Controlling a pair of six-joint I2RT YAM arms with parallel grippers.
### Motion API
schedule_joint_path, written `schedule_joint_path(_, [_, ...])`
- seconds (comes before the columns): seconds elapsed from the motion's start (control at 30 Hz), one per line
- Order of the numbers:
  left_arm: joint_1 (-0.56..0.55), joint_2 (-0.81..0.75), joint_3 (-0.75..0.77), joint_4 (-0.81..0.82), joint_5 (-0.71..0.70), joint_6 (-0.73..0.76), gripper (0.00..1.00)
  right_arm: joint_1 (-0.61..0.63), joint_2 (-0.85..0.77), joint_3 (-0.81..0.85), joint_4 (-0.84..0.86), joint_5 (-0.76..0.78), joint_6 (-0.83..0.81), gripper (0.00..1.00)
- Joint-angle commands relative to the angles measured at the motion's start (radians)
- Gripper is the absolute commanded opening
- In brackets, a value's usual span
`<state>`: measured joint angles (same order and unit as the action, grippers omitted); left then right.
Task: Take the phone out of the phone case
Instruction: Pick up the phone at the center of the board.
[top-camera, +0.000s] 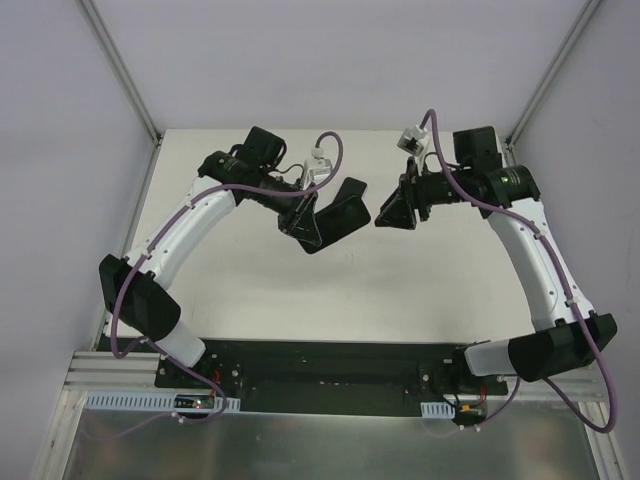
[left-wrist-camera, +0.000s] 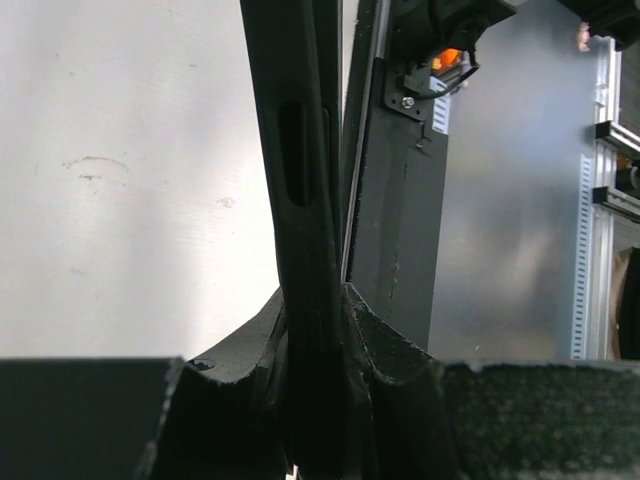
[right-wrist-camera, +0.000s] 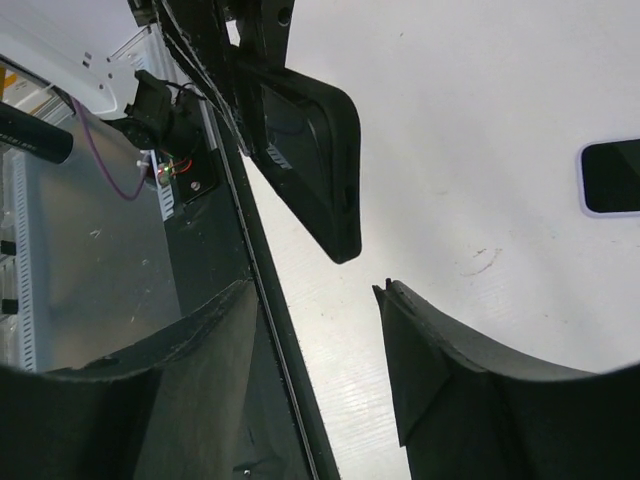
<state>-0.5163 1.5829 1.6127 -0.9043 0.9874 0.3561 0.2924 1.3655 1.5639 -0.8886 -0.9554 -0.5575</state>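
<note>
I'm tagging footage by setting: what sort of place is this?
Probably a robotics lab cell: white table, aluminium frame posts, left arm and right arm bolted to a black base plate.

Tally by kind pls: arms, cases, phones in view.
Arms: 2, left arm, right arm
Cases: 1, black phone case clamped in left tool
Phones: 1, pale-rimmed phone lying on table, partly out of frame
Total: 4

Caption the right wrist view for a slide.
Right gripper, jaws open, faces the black phone case clamped in the left gripper.
</note>
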Motion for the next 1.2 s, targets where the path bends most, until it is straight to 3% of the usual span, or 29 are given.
schedule_joint_path(0.0, [0.004, -0.055, 0.041, 0.001, 0.181, 0.023, 0.0, 0.011, 0.021, -0.033, 0.011, -0.1, -0.058, 0.59])
schedule_joint_path(0.27, [0.005, -0.055, 0.046, 0.001, 0.272, 0.009, 0.0, 0.011, 0.043, -0.084, 0.088, -0.181, -0.042, 0.54])
schedule_joint_path(0.9, [0.006, -0.026, 0.066, 0.034, 0.283, -0.031, 0.0, 0.03, 0.006, -0.206, 0.316, -0.256, 0.117, 0.47])
schedule_joint_path(0.97, [0.006, -0.021, 0.061, 0.053, 0.29, -0.043, 0.0, 0.034, 0.01, -0.214, 0.336, -0.27, 0.137, 0.4])
schedule_joint_path(1.07, [0.007, -0.021, 0.046, 0.094, 0.301, -0.083, 0.0, 0.045, 0.02, -0.22, 0.344, -0.293, 0.139, 0.17])
schedule_joint_path(1.17, [0.007, -0.018, 0.029, 0.146, 0.31, -0.138, 0.0, 0.053, 0.017, -0.209, 0.344, -0.315, 0.136, 0.0])
